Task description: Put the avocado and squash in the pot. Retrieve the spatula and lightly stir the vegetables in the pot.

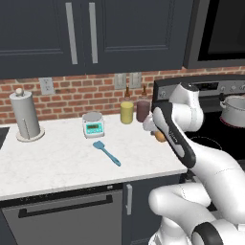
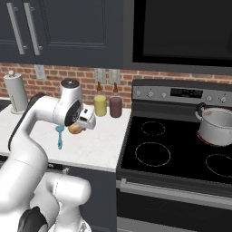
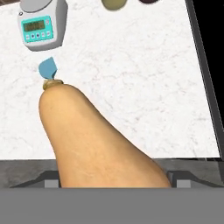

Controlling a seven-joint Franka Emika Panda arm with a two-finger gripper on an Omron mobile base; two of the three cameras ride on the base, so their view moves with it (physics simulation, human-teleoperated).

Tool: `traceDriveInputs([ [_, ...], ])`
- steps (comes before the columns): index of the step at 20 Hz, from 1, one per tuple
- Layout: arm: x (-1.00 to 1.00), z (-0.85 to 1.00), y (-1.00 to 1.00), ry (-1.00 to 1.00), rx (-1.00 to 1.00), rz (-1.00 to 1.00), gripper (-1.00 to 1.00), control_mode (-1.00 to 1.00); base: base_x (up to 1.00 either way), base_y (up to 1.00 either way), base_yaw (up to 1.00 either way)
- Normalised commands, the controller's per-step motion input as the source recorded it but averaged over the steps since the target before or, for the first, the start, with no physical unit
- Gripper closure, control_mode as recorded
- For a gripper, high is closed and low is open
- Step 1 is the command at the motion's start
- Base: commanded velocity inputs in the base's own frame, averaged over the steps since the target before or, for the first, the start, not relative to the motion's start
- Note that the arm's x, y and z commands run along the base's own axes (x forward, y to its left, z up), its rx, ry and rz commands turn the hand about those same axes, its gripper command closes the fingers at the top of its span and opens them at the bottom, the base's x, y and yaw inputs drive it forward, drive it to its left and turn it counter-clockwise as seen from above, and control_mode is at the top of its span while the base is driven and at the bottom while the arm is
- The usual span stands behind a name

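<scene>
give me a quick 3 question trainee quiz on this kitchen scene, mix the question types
1. True or false: the squash lies inside the pot.
2. Which lies on the white counter? A: spatula B: frying pan C: kettle
3. Fill in: the kitchen scale stands beside a paper towel ____.

Key: 1 false, it is at the gripper, jaws wide around it; 2 A; 3 holder.

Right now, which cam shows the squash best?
Hand view: the squash fills the foreground, stem end up, its whole tan neck visible. In both base views only a small orange patch peeks out beside the arm.
</scene>
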Motion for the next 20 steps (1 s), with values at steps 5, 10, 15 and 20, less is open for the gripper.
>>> traceDriveInputs([
  [5,-0.06,0.21,0.00,0.00,0.00,0.00,1.00,-1.00,0.00,0.00,0.00],
  [10,0.00,0.00,0.00,0.00,0.00,0.00,1.00,-1.00,0.00,0.00,0.00],
  [15,-0.07,0.00,0.00,0.00,0.00,0.00,1.00,-1.00,0.00,0.00,0.00],
  [20,0.00,0.00,0.00,0.00,0.00,0.00,1.00,1.00,-0.30,-0.05,0.00],
])
